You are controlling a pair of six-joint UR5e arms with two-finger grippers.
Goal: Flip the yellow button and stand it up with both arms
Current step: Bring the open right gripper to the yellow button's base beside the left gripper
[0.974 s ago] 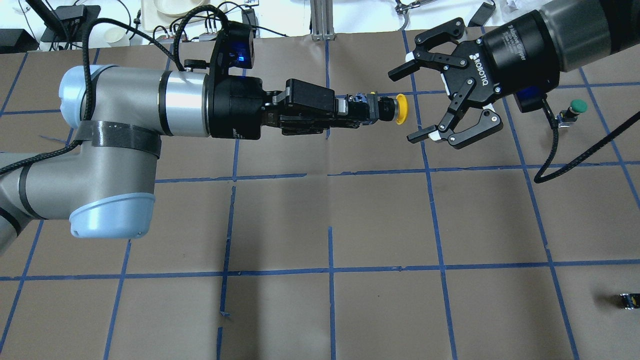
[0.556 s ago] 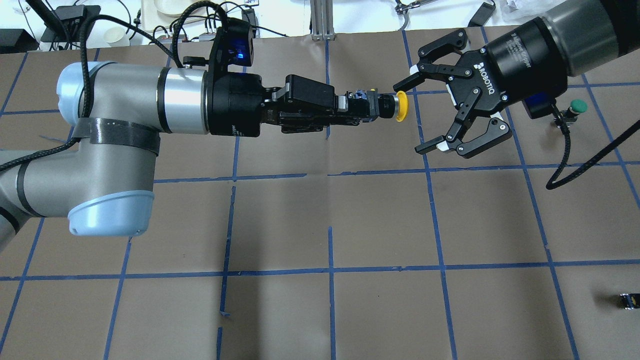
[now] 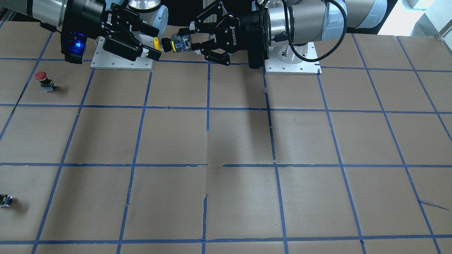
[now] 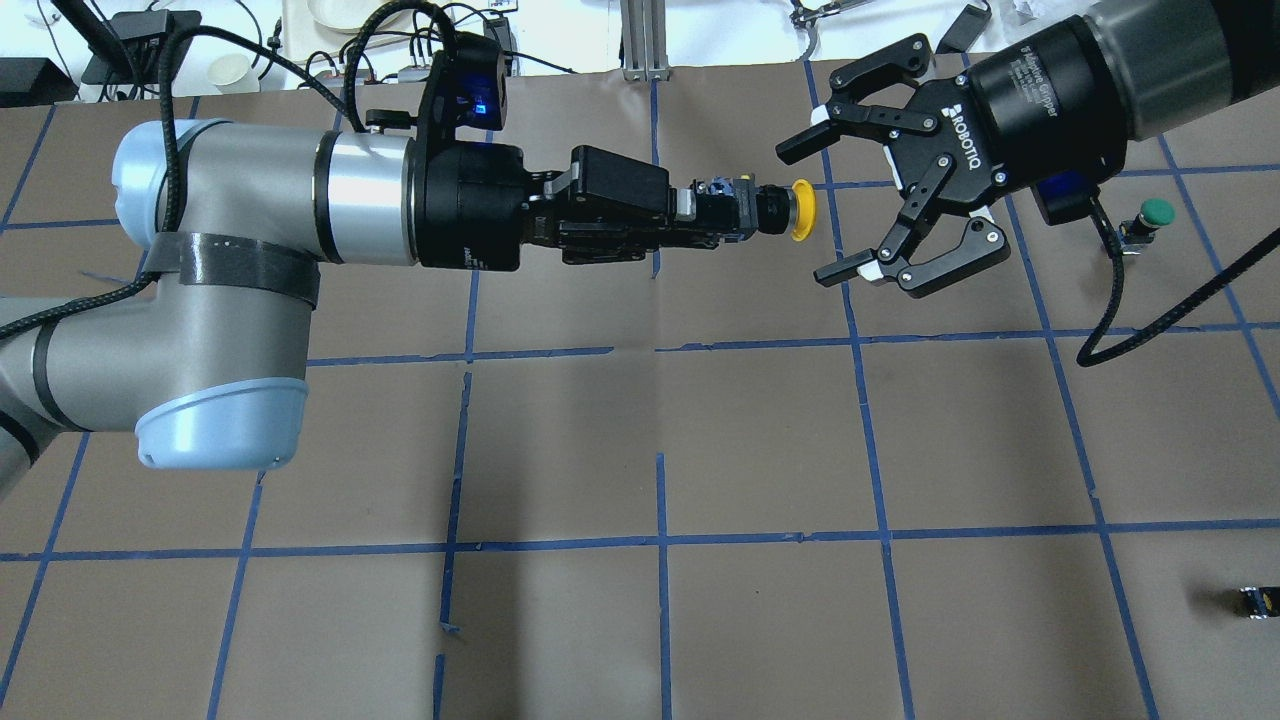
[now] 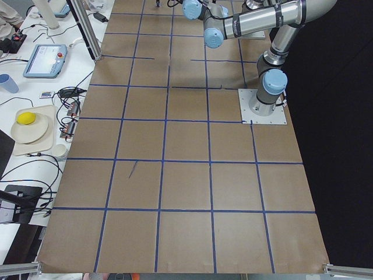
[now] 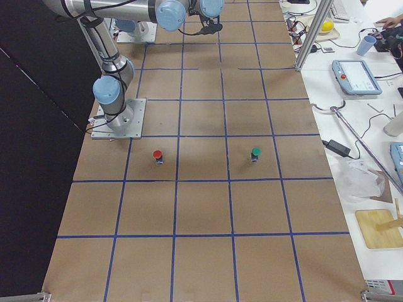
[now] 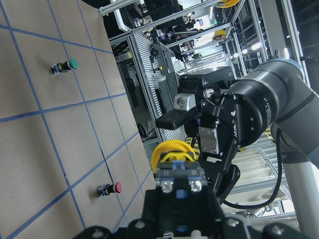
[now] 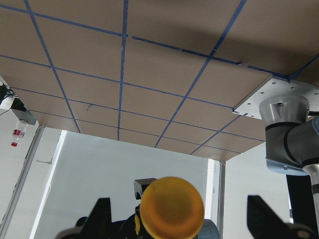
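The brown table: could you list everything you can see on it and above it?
table: one, brown with a blue tape grid.
yellow button: one, yellow cap, dark body, held in the air.
red button: one, red cap, standing on the robot's right side.
green button: one, green cap, standing on the robot's right side.
left gripper: one, black, shut on the yellow button's body.
right gripper: one, black, open, facing the cap.
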